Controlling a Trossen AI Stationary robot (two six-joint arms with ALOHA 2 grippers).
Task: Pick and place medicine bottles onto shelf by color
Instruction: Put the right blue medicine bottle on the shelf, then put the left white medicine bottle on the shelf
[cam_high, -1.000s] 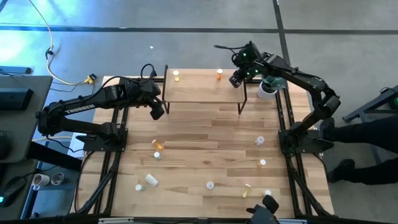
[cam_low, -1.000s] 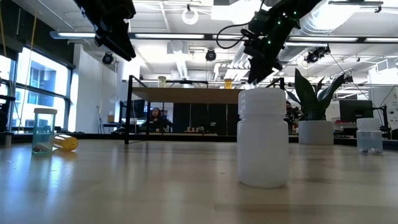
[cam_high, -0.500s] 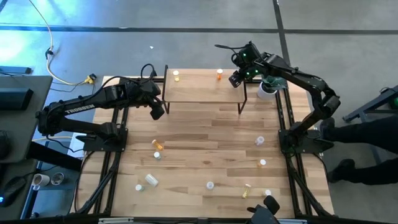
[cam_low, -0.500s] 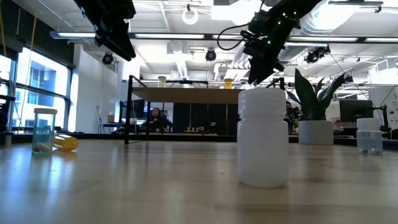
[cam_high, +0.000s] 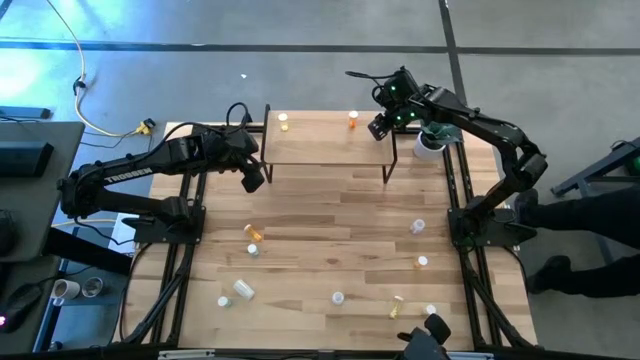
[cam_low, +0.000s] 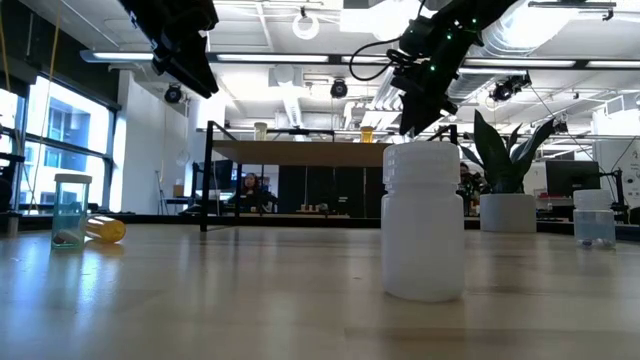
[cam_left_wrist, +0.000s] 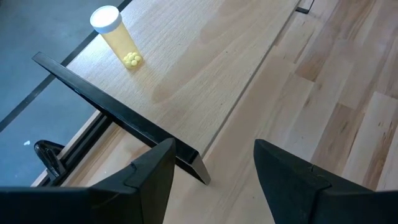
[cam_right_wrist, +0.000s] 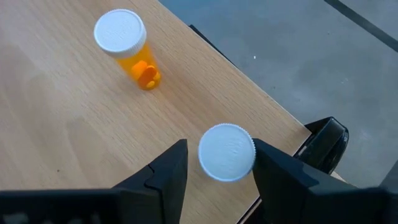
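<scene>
Two bottles stand on the shelf (cam_high: 325, 140): a yellow bottle (cam_high: 283, 122) near its far left corner and an orange bottle (cam_high: 352, 119) near its far right edge. The right gripper (cam_high: 383, 124) hangs over the shelf's right end. In the right wrist view a white-capped bottle (cam_right_wrist: 226, 152) sits between its fingers (cam_right_wrist: 163, 175), close to the shelf's corner edge; the fingers stand slightly wider than the cap, and whether they touch it I cannot tell. The orange bottle shows upright farther in on the board, apart from the capped one.

The left gripper (cam_high: 254, 178) hovers just off the shelf's left front corner, fingers (cam_left_wrist: 149, 177) spread with nothing between them. The black shelf leg (cam_left_wrist: 118, 115) runs just ahead of them.

Remaining bottles lie scattered over the near half of the table (cam_high: 330, 220): an orange one on its side (cam_high: 254, 232), white ones (cam_high: 338, 297) and others towards the front and right edges. The middle of the table, in front of the shelf, is open wood.
</scene>
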